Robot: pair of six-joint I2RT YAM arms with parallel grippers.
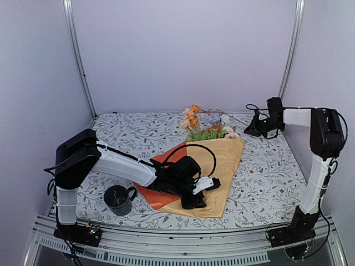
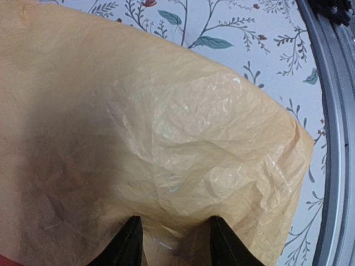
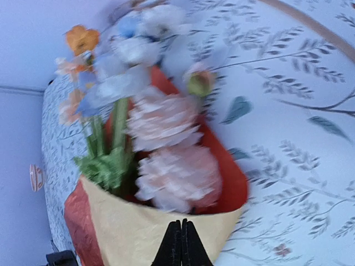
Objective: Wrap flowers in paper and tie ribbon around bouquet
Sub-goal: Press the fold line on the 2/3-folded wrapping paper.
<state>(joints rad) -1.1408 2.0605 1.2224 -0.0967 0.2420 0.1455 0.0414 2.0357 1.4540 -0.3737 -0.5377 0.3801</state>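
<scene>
Half done at best: mustard-yellow wrapping paper sheet (image 1: 224, 166) folded over the green-stemmed peach-and-orange artificial flowers (image 1: 206, 126) mid-table, orange-red flap loose. No ribbon on it. Left gripper (image 2: 175, 221) half-parted astride the narrow end, grip unclear. Right gripper (image 3: 181, 224) pinched shut beside the heads.

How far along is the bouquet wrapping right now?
Done: the paper is folded over the flowers, mustard side up, heads showing at the far end. In hand: the left gripper straddles the paper's near end; whether it clamps is unclear. The right gripper is shut, holding nothing. Left: the ribbon lies loose beyond the flower heads, untied.
</scene>
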